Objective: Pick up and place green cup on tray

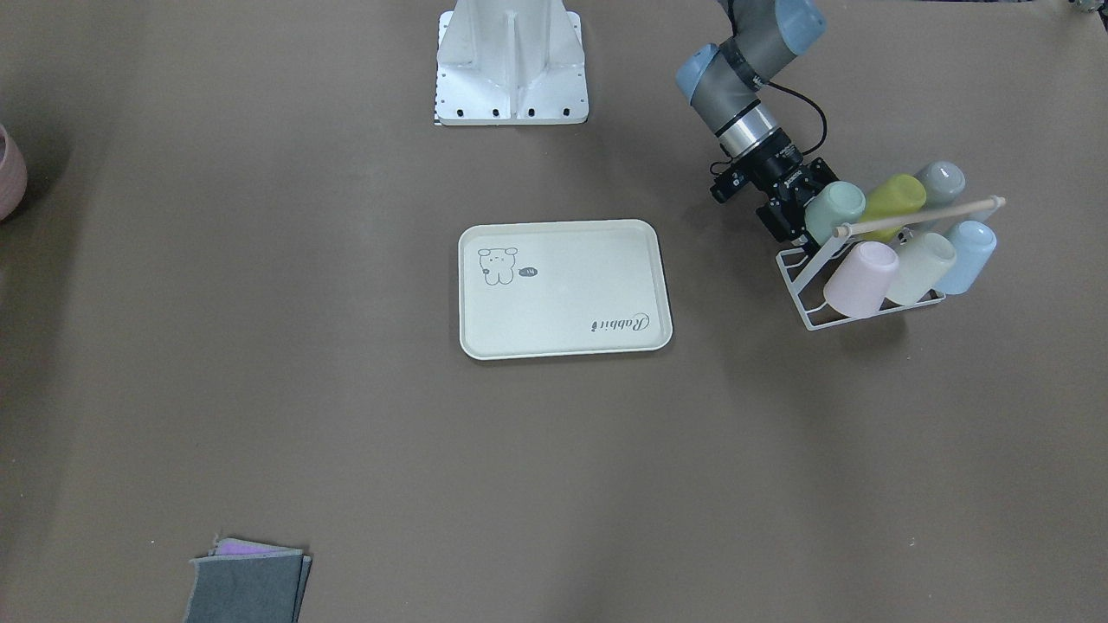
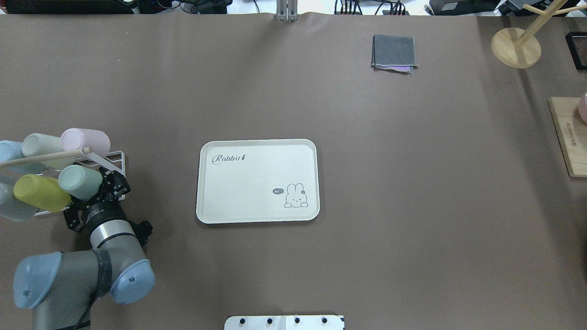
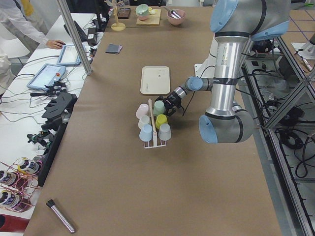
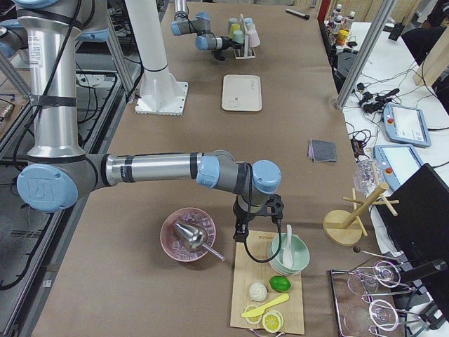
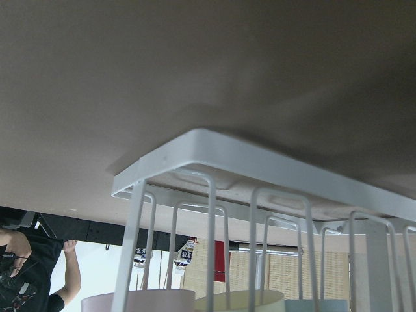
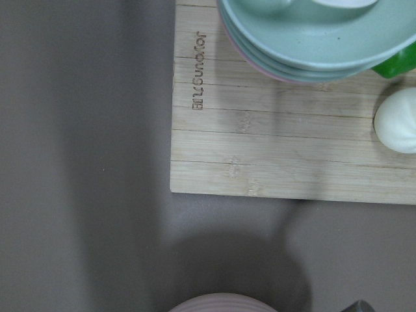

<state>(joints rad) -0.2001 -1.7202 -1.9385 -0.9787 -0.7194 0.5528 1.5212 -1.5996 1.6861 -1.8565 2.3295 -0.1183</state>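
The pale mint-green cup [image 1: 835,212] hangs tilted on the white wire rack [image 1: 809,316], at the end nearest the tray; it also shows in the overhead view [image 2: 80,182]. My left gripper [image 1: 801,212] is at the cup's mouth end, its fingers on either side of the cup. I cannot tell whether they press on it. The cream tray [image 1: 563,290] lies flat and bare mid-table, to the side of the rack. My right gripper [image 4: 240,235] shows only in the exterior right view, above a wooden board; it is open.
The rack also holds a yellow-green cup [image 1: 896,203], a grey-green cup [image 1: 942,182], and pink [image 1: 861,277], cream [image 1: 922,266] and blue [image 1: 968,255] cups under a wooden rod [image 1: 917,216]. Folded cloths [image 2: 394,52] lie at the far edge. A wooden board [image 2: 568,137] sits at the right.
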